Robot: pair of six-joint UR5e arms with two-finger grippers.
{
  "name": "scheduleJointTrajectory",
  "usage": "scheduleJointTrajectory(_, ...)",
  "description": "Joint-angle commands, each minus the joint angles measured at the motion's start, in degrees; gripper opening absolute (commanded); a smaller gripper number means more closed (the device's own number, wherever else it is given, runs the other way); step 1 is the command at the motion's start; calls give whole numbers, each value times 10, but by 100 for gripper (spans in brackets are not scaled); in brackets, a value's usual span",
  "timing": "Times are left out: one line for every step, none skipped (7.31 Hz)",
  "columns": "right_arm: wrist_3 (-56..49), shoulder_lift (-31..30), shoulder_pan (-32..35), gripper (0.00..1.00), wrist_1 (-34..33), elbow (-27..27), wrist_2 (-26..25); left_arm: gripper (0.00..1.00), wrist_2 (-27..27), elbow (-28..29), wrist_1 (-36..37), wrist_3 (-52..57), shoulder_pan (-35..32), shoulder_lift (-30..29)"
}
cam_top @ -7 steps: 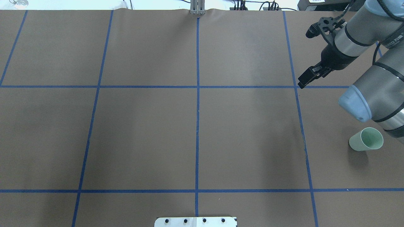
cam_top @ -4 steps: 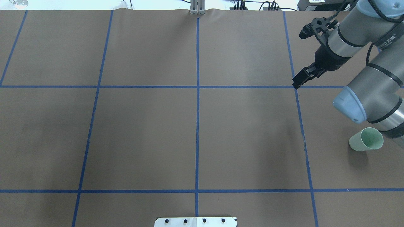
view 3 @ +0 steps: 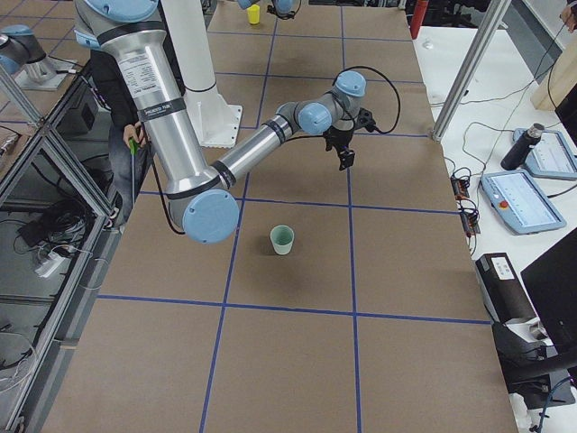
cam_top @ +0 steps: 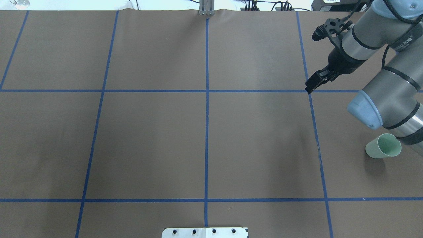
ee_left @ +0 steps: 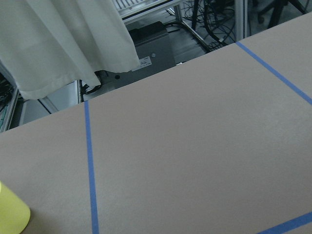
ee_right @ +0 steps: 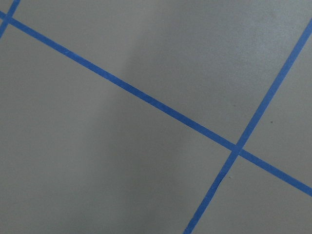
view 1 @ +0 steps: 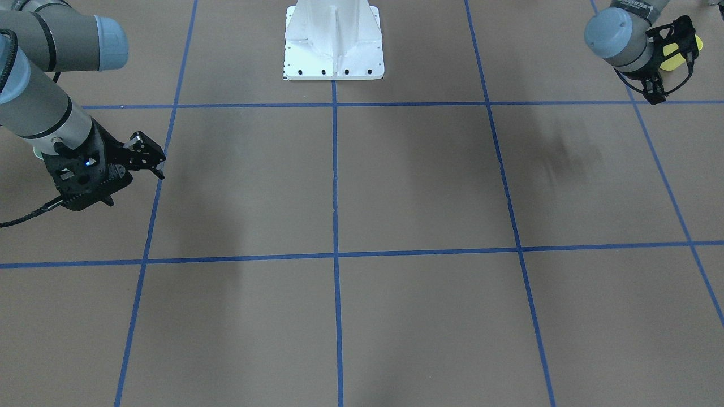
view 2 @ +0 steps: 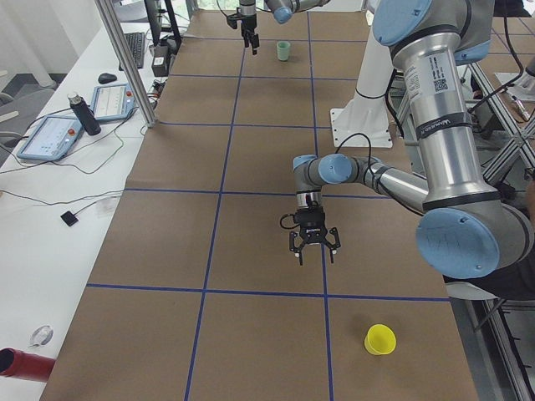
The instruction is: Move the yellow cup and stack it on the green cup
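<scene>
The yellow cup (view 2: 379, 339) stands upright on the brown table near the robot's side, at the left end. It also shows as the yellow cup (view 1: 676, 51) behind the left wrist and as a sliver of the yellow cup (ee_left: 10, 214) in the left wrist view's corner. My left gripper (view 2: 314, 255) hangs open above the table, a short way from the cup and empty. The green cup (cam_top: 383, 146) stands upright at the right end, partly under my right arm's elbow. My right gripper (cam_top: 311, 88) is open and empty over a blue line crossing, far beyond the green cup (view 3: 282, 240).
Blue tape lines (cam_top: 207, 99) divide the brown table into squares. The robot's white base plate (view 1: 334, 56) sits at the near middle edge. Aluminium posts (view 2: 125, 58) and a side desk with tablets (view 2: 50, 138) border the far edge.
My right arm has shifted slightly left in the overhead view, carrying its gripper over the blue line crossing. The green cup has not moved.
</scene>
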Motion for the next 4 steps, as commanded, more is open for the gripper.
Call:
scheduleJointTrajectory(-1,-1,-2,99,0,0,0,100,-20,7,54,-71,44,-31)
scheduleJointTrajectory(-1,-1,-2,99,0,0,0,100,-37,24,60,-79,58,-30)
scheduleJointTrajectory(-1,-1,-2,99,0,0,-1,100,-40,41,68,-119,62,-29)
scheduleJointTrajectory(-1,0,-2,99,0,2,-4,100,-67,68,79,-128,62,-29)
